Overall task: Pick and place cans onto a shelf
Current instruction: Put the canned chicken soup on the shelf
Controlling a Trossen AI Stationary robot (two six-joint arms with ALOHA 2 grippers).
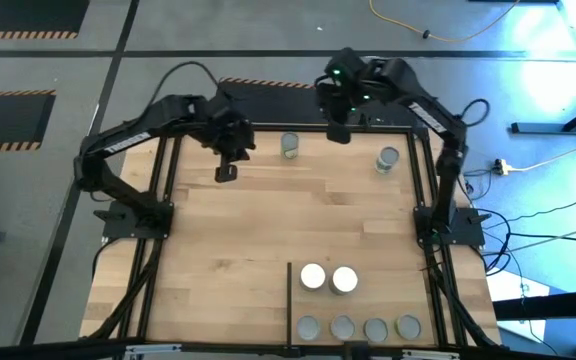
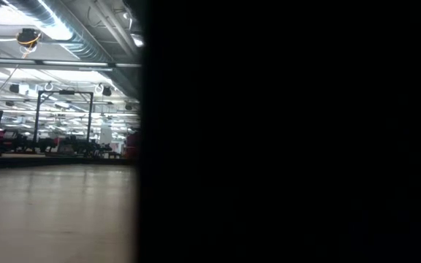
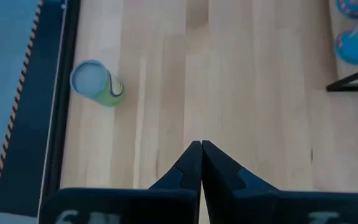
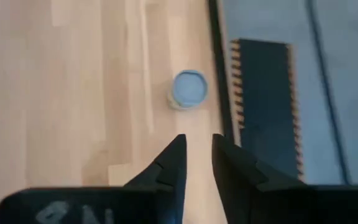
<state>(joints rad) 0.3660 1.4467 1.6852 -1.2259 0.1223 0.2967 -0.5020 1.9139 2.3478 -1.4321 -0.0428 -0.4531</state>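
Both robot arms are black. Each is made of long thin bars joined by chunky round joints, and each stands on a flat black base plate bolted at the side of the table. The left arm (image 1: 133,135) has a thin black cable looping over its top. The right arm (image 1: 433,115) has small green lights glowing near its wrist. Both grippers have two dark pointed fingers (image 3: 185,171) shaped like wedges, with faint pale markings on the block behind them.
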